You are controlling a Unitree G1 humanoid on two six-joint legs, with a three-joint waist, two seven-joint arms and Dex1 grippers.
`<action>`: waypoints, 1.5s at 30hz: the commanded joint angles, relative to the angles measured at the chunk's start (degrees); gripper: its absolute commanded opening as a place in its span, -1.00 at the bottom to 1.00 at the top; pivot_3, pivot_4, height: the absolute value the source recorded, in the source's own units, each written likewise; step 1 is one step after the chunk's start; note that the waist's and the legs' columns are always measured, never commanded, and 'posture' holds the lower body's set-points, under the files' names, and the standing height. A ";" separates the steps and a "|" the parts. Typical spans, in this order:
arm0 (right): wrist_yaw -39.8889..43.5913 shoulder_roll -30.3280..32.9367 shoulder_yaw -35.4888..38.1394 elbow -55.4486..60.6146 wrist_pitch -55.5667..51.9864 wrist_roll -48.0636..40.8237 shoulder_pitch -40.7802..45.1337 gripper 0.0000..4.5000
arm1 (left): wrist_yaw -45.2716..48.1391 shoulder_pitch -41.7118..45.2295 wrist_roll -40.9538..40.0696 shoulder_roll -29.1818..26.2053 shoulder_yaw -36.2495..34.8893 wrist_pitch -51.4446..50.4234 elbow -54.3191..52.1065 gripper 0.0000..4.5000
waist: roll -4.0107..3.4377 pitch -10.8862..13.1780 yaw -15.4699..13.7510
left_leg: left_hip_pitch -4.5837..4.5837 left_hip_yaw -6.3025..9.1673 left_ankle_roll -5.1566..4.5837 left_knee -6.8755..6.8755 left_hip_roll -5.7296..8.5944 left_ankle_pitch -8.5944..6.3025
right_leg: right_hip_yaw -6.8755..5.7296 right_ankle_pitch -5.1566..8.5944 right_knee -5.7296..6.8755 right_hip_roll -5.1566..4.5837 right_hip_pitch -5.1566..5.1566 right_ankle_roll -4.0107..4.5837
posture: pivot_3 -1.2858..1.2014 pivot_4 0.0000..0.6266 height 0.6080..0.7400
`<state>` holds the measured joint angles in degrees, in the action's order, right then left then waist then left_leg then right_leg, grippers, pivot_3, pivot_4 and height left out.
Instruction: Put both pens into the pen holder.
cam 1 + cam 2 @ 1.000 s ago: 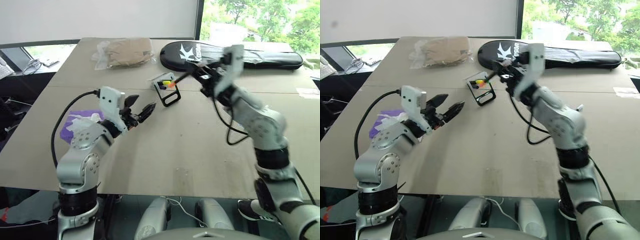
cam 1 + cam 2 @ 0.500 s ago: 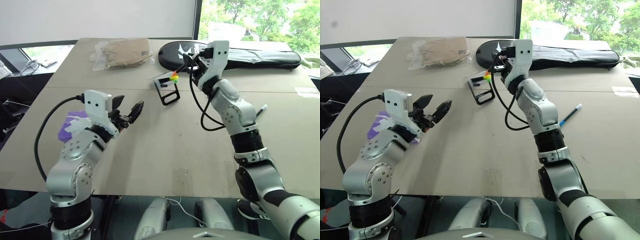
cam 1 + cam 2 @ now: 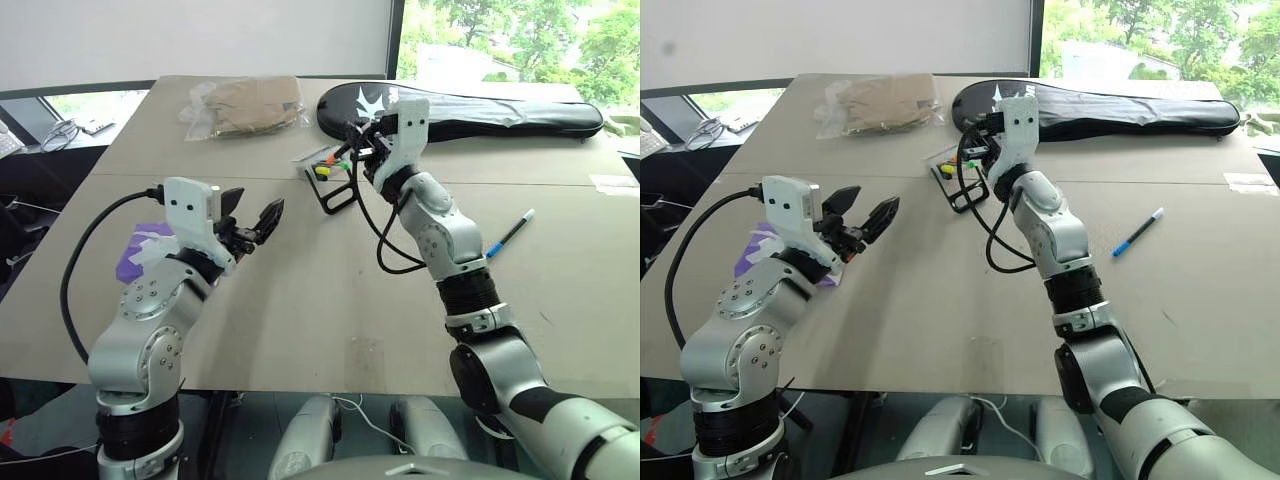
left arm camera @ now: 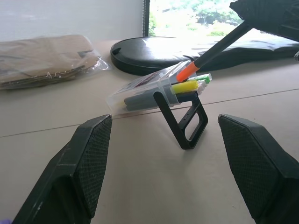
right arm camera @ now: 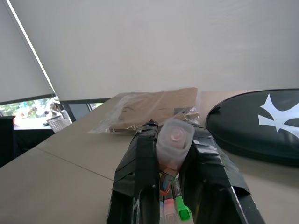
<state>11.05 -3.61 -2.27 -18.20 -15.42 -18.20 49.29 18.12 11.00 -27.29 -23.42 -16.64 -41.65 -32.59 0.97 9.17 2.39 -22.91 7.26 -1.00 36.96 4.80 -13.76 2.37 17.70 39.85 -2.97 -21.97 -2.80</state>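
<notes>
Here, the black pen (image 5: pixel 173 142) is pinched between the nearly closed fingers of the right gripper (image 3: pixel 366 150), orange tip at the mouth of the pen holder (image 4: pixel 161 95) just beyond; release is best withheld until the barrel is seated, while the left gripper (image 3: pixel 250 215) idles wide open, empty.

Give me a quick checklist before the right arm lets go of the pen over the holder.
1. Right tool gripping the black pen: ok, pen sits between its fingers.
2. Orange end at the holder mouth: ok, it touches the clear top beside the yellow and green markers.
3. Pen fully seated inside: not ok, most of the barrel is outside.
4. Holder steady on the table: cannot tell, its clear top leans on the black frame.
5. Left tool clear of the holder: ok, open and apart from it.
6. Blue pen still to do: not ok, it lies on the table.
</notes>
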 commanded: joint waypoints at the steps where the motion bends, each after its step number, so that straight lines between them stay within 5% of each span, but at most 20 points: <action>1: 2.17 -0.80 -0.86 -1.09 4.33 1.88 0.07 -0.30 | -0.84 0.69 -0.78 -0.65 -0.33 0.42 -2.88 0.66 | 0.00 0.00 0.02 | 0.00 0.00 0.00 0.00 0.00 0.00 | 0.00 0.00 0.00 0.00 0.00 0.00 | 0.03 -0.52 1.00; 7: 7.17 0.38 -2.63 3.24 4.71 2.55 -2.88 0.92 | -1.27 1.01 -1.24 -0.42 0.22 0.36 -2.92 0.66 | 0.00 0.00 0.07 | 0.00 -0.13 0.01 -0.12 -0.01 0.01 | 0.10 0.00 0.01 0.00 -0.13 0.00 | 0.03 -0.52 1.00; 8: 8.05 1.68 -2.37 6.43 2.73 1.75 -3.97 0.97 | -1.09 1.39 -1.48 -0.26 0.89 0.35 -2.82 0.66 | 0.00 0.00 0.06 | -0.01 -0.11 0.01 -0.15 -0.02 0.01 | 0.08 0.00 0.00 0.00 -0.14 0.00 | 0.03 -0.52 1.00; 13: 7.65 9.64 0.49 20.26 -6.66 1.16 -9.35 0.97 | 1.53 2.40 -4.89 -0.70 3.85 -1.14 -3.61 0.66 | 0.00 0.00 -0.62 | -0.10 -0.07 0.00 -0.12 0.02 0.00 | 0.03 0.00 -0.06 -0.06 -0.13 0.00 | 0.03 -0.52 1.00; 17: 4.79 23.74 8.70 37.94 -26.67 0.39 -19.84 0.97 | 9.29 4.66 -12.74 -5.21 9.29 -8.62 -4.49 0.66 | -0.01 0.00 -1.64 | -0.21 0.12 0.01 -0.11 0.01 0.00 | 0.02 0.00 -0.11 -0.08 -0.15 0.00 | 0.03 -0.52 1.00; 24: 5.86 35.42 18.23 47.67 -40.83 -2.68 -33.40 0.97 | 14.94 21.26 -8.00 -5.08 22.65 -9.05 9.28 0.66 | -0.10 0.04 -1.32 | -0.59 -0.07 -0.01 -0.07 -0.01 0.00 | 0.10 0.00 0.07 -0.02 -0.52 0.01 | 0.03 -0.52 1.00; 30: -5.13 27.59 21.11 43.34 -53.99 -0.97 -28.74 0.97 | 21.33 26.74 -4.25 -2.91 26.45 -1.91 17.43 0.66 | -0.11 0.05 0.10 | -0.69 -0.28 -0.01 0.09 -0.04 0.01 | 0.18 -0.01 0.10 0.02 -0.65 -0.01 | 0.03 -0.52 1.00; 35: -14.08 19.16 22.66 33.46 -54.85 3.76 -24.12 0.97 | 27.52 24.74 -4.41 -4.16 26.54 2.53 15.13 0.66 | -0.14 0.05 -0.19 | -0.79 -0.20 0.01 0.08 -0.07 0.02 | 0.29 -0.01 0.09 0.00 -0.76 0.00 | 0.03 -0.52 1.00; 40: -17.94 17.97 21.98 27.92 -55.81 7.20 -22.40 0.97 | 29.12 23.00 -5.59 -5.28 24.88 2.52 12.31 0.66 | -0.06 -0.02 -0.55 | -0.80 -0.18 0.00 0.24 -0.01 0.02 | 0.26 -0.02 0.05 -0.05 -0.67 -0.02 | 0.03 -0.52 1.00; 43: -16.82 19.18 21.58 28.34 -57.09 6.91 -23.24 0.65 | 28.67 22.33 -6.49 -4.88 23.54 1.78 11.36 0.66 | -0.06 -0.08 -0.99 | -0.76 -0.09 -0.02 0.34 0.01 0.02 | 0.17 -0.09 0.08 -0.06 -0.54 -0.06 | 0.03 -0.52 1.00; 45: -15.95 19.99 21.17 29.13 -57.97 6.61 -23.98 0.21 | 28.07 21.94 -6.58 -4.71 23.12 1.56 11.06 0.66 | -0.06 -0.12 -1.39 | -0.71 -0.08 -0.02 0.34 0.01 0.01 | 0.15 -0.10 0.09 -0.05 -0.48 -0.06 | 0.03 -0.52 1.00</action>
<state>-4.74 15.06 18.35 11.60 -70.93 -13.06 27.53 46.46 33.29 -32.88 -28.17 8.33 -40.60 -19.45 0.91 9.05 1.00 -23.63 7.21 -1.02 37.30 4.81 -13.74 2.49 17.61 39.93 -3.02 -22.45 -2.87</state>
